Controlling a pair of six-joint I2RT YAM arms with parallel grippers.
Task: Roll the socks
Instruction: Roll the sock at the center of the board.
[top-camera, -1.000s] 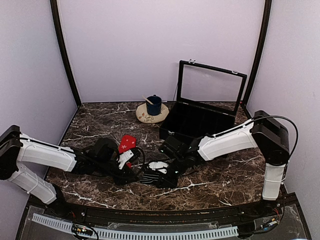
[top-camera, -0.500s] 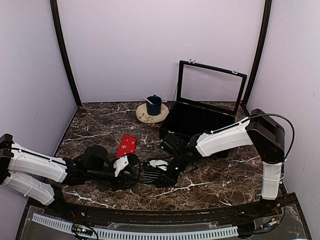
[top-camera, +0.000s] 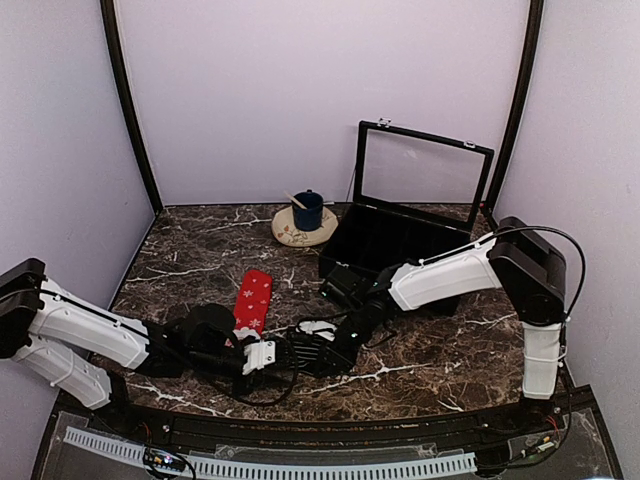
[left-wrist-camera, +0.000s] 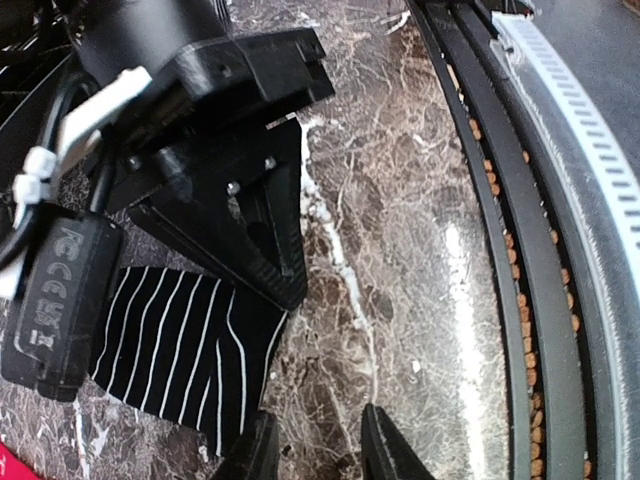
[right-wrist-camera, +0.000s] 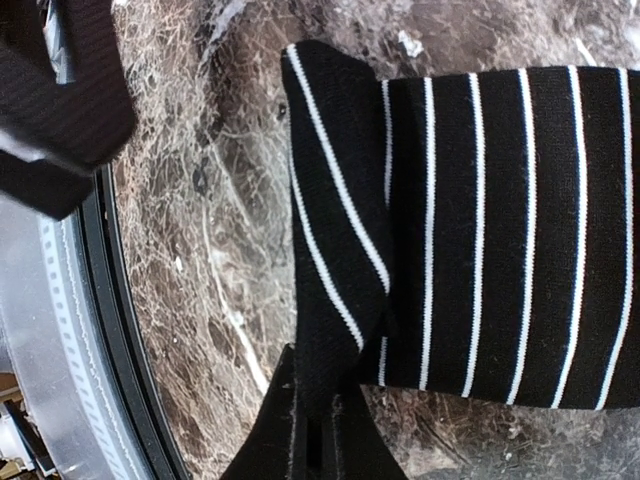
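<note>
My left arm (top-camera: 95, 328) reaches in low from the left, white links nearly flat. My left gripper (left-wrist-camera: 320, 455), black and two-fingered, holds its tips a narrow gap apart, nothing between them. My right arm (top-camera: 440, 280) bends at the elbow and slopes down to meet it. My right gripper (right-wrist-camera: 312, 440), black too, is pinched tight on a fold of the black fabric sock with thin white stripes (right-wrist-camera: 480, 230).

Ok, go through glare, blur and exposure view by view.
Right wrist: sock stripes crisp, dark shape top left blurred. Left wrist: glare streak on the table, white strip at right blown out. Top external: even light, sharp, sock hard to pick out.
</note>
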